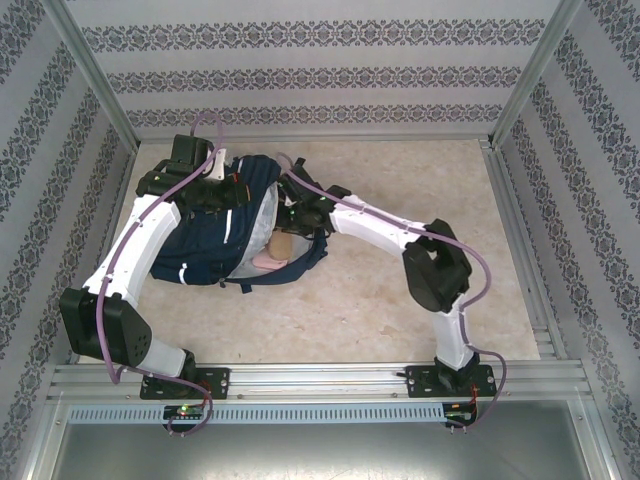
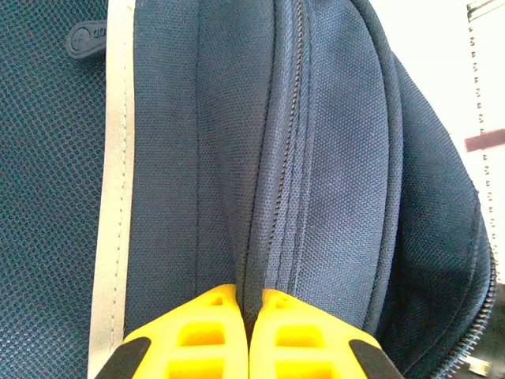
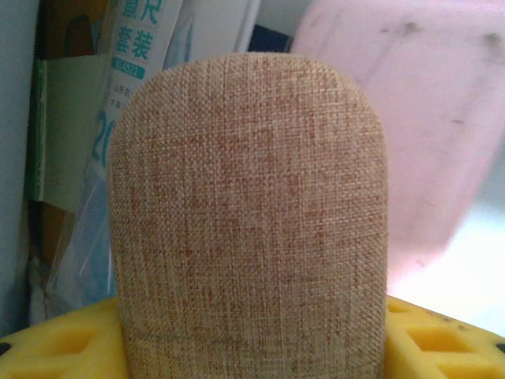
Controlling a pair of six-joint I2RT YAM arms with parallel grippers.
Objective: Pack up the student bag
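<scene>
Top: navy student bag (image 1: 210,240) rumpled, left-centre, left gripper (image 1: 232,190) at its far edge, right gripper (image 1: 297,220) at its opening | left wrist: yellow fingers (image 2: 205,332) pinched tight on navy weave beside zip seam, grey strip (image 2: 110,197) | right wrist: jaws half-spread clamping coarse tan round-topped pouch (image 3: 248,213), smooth pink slab (image 3: 410,118) behind

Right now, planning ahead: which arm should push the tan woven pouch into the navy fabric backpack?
Likely the right tool: it grips the tan woven pouch; the left tool pinches the navy fabric backpack.
</scene>
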